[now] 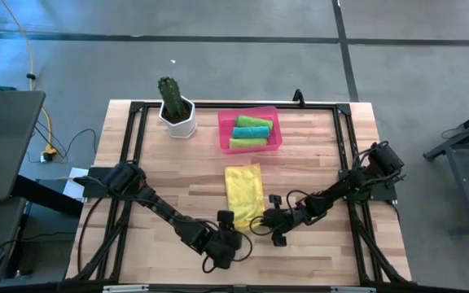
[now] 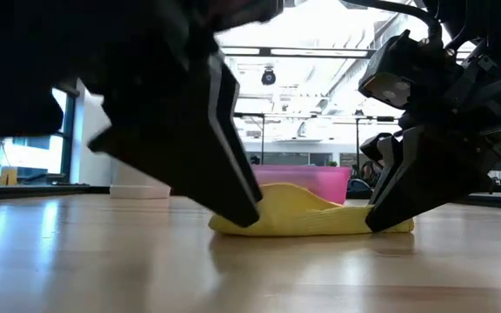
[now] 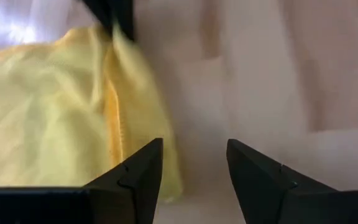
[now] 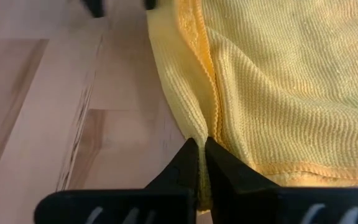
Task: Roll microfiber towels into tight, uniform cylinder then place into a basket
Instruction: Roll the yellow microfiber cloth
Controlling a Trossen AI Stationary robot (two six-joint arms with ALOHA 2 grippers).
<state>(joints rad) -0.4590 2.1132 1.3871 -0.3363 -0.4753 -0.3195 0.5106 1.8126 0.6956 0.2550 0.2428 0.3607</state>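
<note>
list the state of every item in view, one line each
yellow microfiber towel: unrolled, near edge bunched, on the wooden table
left pincer: open, empty, beside the towel's corner
right pincer: shut on the towel's edge
shallow pink plastic basket: holds three rolled towels
two lime green rolls: in basket
teal roll: between them
white cactus pot: upright

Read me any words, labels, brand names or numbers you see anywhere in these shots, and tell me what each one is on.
No readable text in any view.
Yellow microfiber towel: no tag or print showing.
Bright pink plastic basket: blank.
White pot with the green cactus: blank.
Dark arms and left tool: no markings visible.
Room behind, low view: nothing legible.
</note>
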